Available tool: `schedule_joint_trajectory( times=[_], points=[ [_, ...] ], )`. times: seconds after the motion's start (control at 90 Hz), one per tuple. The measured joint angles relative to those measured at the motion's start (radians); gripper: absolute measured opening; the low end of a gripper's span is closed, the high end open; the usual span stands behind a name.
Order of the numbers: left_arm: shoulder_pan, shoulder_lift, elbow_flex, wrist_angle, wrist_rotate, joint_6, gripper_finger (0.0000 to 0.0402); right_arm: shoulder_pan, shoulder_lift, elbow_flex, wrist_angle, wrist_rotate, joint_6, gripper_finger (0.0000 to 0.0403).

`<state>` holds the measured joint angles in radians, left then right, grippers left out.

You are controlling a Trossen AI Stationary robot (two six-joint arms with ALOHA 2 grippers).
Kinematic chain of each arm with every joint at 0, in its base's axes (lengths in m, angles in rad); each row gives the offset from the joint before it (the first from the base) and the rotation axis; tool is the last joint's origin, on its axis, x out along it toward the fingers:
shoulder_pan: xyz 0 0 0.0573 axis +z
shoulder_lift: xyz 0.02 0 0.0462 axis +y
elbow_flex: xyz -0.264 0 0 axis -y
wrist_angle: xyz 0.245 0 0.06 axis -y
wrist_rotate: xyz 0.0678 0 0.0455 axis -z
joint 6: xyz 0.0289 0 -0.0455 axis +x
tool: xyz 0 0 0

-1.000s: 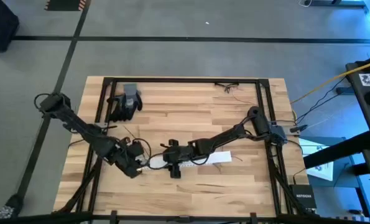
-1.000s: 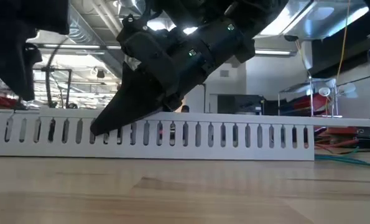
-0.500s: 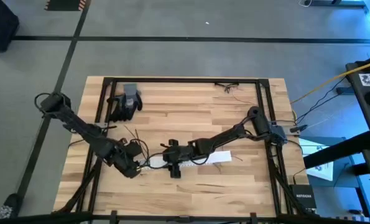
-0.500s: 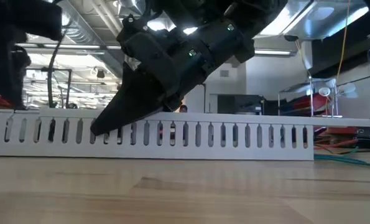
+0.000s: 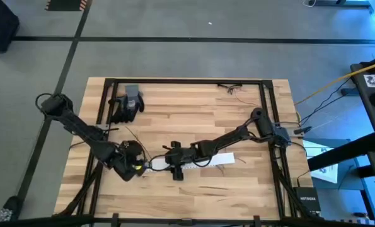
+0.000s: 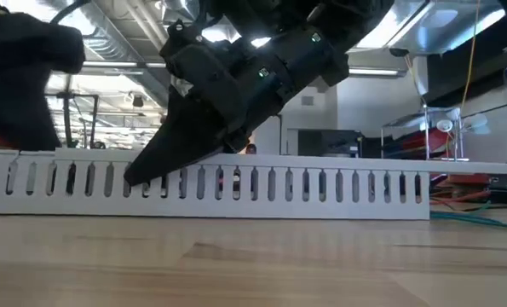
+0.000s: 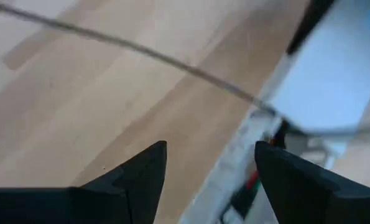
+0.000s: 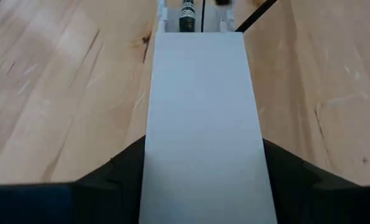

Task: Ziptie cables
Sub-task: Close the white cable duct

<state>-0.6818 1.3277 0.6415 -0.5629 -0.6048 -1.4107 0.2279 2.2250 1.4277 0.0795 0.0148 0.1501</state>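
Note:
A long white slotted strip point(image 5: 200, 161) lies flat on the table's near middle, with my right gripper point(image 5: 168, 164) shut on it. My left gripper point(image 7: 209, 168) is open just off the strip's left end point(image 7: 334, 81), with nothing between its fingers. The cables are thin dark strands: some point(image 5: 132, 133) lie loose on the wood just beyond the left gripper. One strand point(image 7: 141, 53) crosses the left wrist view ahead of the fingers and runs to the strip's end. My right gripper has the strip's two long sides point(image 8: 148, 155) between its two fingers, one finger on each side, left of the strip's middle. The fingers point(image 6: 151, 166) slant down from the upper right and lie along the strip. The strip rests flat on the table.
A pair of black and grey gloves point(image 5: 127, 104) lies at the far left of the table. Another small bunch of thin wires point(image 5: 232, 88) lies by the far edge. A dark frame point(image 5: 266, 107) runs round the table top. Bare wood lies near and far of the strip.
My left gripper has shifted a little toward the table's left edge and down beside the strip's left end. The right gripper and the strip have kept still.

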Motion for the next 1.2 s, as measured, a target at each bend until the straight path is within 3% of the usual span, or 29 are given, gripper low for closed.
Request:
schedule_joint_trajectory(
  times=[0.122,0.356,0.622,0.856,1.2],
  points=[
    [0.027,0.0,0.001,0.004,-0.063,-0.034,0.0237,0.0,0.0,0.0,0.0,0.0,0.0,0.0227],
    [0.063,-0.001,0.001,0.082,-0.064,0.011,0.0237,0.0,0.0,0.0,0.0,0.0,0.0,0.0227],
    [0.059,-0.001,0.001,0.062,0.139,0.048,0.0237,0.001,0.0,0.0,-0.002,0.0,-0.001,0.0227],
    [0.076,-0.001,0.001,0.094,0.035,0.052,0.0237,0.001,0.0,0.0,-0.001,0.0,-0.001,0.0227],
    [0.117,-0.001,0.001,0.108,0.031,0.084,0.0233,0.0,0.0,0.0,-0.001,-0.001,-0.002,0.0227]
  ],
)
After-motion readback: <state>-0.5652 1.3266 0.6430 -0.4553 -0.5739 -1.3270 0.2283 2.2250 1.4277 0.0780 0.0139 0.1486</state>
